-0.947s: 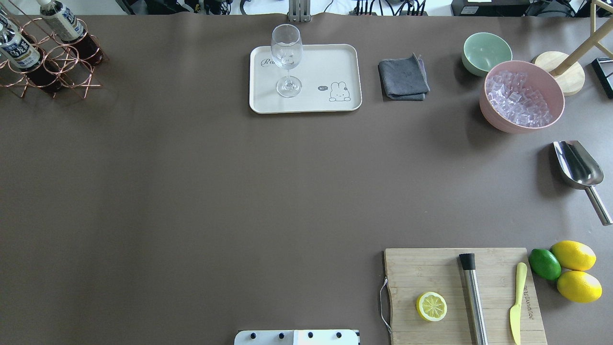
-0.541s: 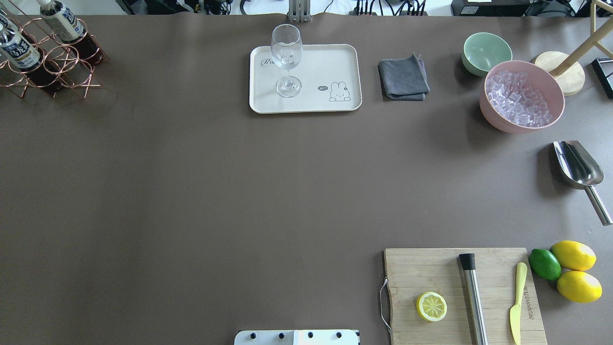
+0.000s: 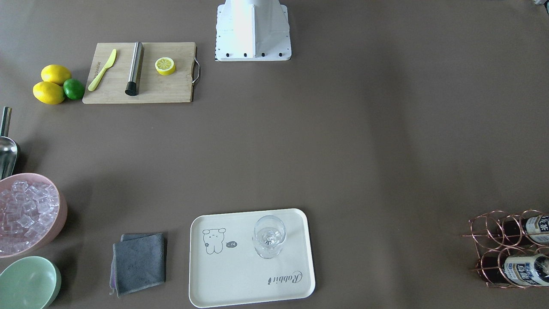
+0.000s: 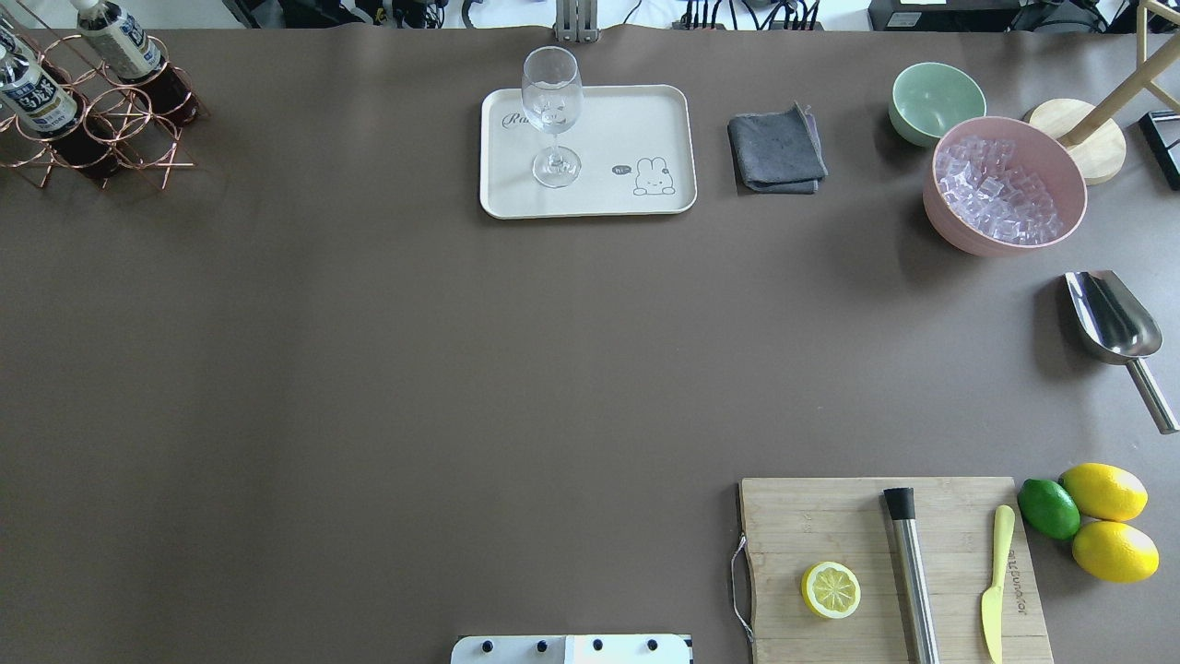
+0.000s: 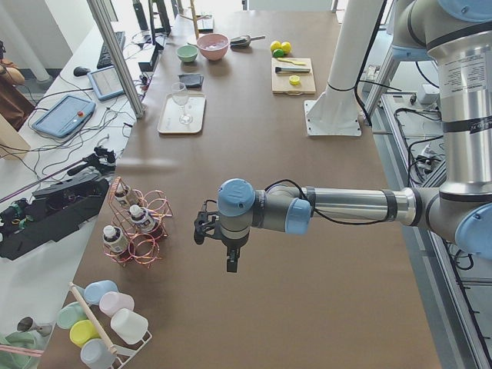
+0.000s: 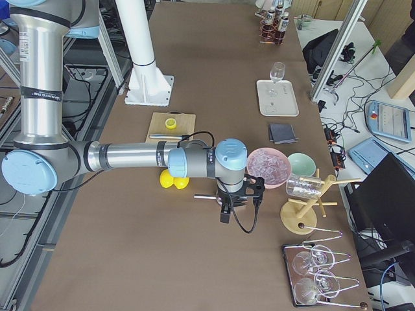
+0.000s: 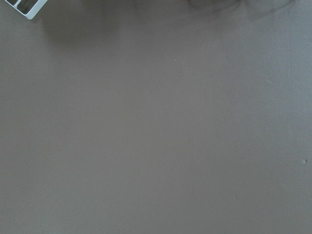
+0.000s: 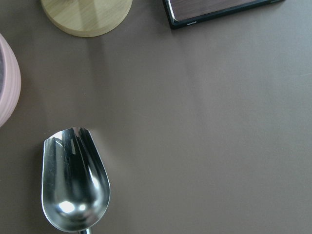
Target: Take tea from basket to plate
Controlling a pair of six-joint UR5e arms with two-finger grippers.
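Note:
The copper wire basket (image 4: 92,120) stands at the table's far left corner and holds tea bottles (image 4: 120,41) with white caps; it also shows in the front view (image 3: 506,249) and the left side view (image 5: 138,227). The cream plate (image 4: 636,120) lies at the far middle with a wine glass (image 4: 553,111) upright on it. My left gripper (image 5: 231,260) hangs over bare table to the right of the basket in the left side view. My right gripper (image 6: 225,212) hangs over the table near the pink bowl (image 6: 267,165). I cannot tell whether either is open or shut.
A grey cloth (image 4: 776,152), a green bowl (image 4: 936,101) and a pink bowl of ice (image 4: 1005,184) sit right of the plate. A metal scoop (image 4: 1111,318) lies at the right edge. A cutting board (image 4: 830,526) holds a lemon half, muddler and knife.

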